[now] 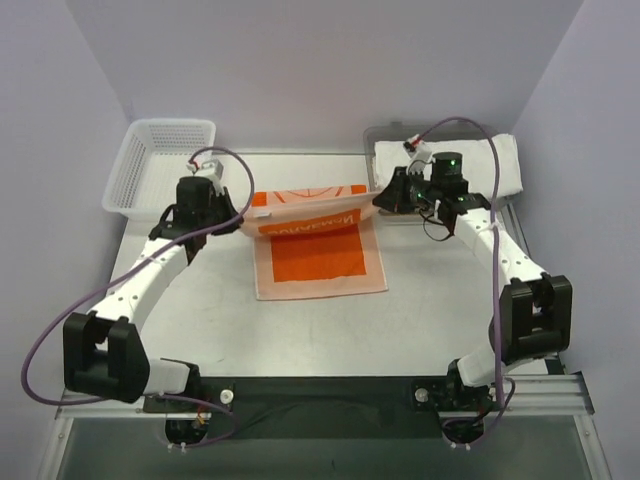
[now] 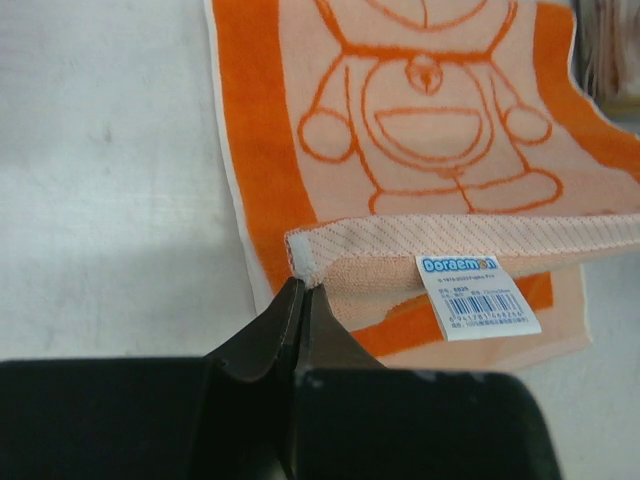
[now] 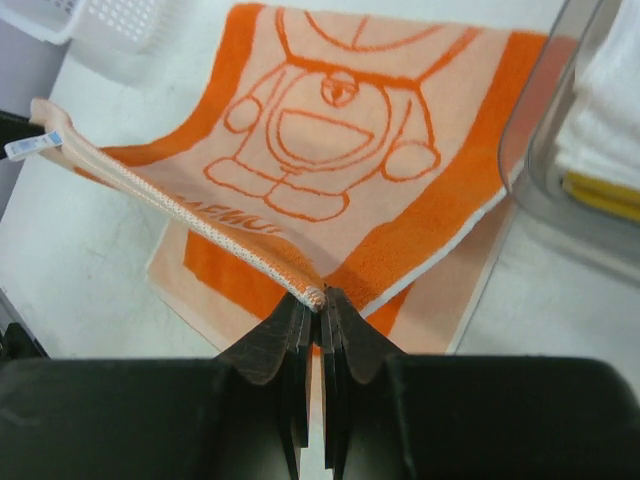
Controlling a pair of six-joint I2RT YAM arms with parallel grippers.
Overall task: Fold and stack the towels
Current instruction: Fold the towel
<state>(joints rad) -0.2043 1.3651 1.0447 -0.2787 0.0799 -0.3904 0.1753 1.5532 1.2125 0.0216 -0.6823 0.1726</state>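
Orange-and-white terry, printed with a cartoon cat, is what you have stretched between both arms at the middle of the worktop [image 1: 300, 335]. The orange-and-white towel [image 1: 318, 250] runs its length from the arms' side toward the back wall. The short hem you hold runs left to right, raised above the rest of the cloth. Beyond that hem the cat figure lies face up; on the near side a plain orange panel lies flat on the worktop.

Your left tool [image 2: 303, 290] is pinched fully closed on the hem's left corner, just beside a white sewn label [image 2: 480, 295]. Your right tool [image 3: 322, 300] is clamped equally tight on the right corner.

Both arms reach forward with elbows thrown outward and forearms angled in, so the wrists face each other across the towel. The left one is near the white mesh basket [image 1: 160, 160] and the right one just in front of the grey tray [image 1: 372, 140].

In that tray at the back right sit the folded white towels [image 1: 505, 160], and the right wrist view shows a yellow edge [image 3: 600, 190] under them.
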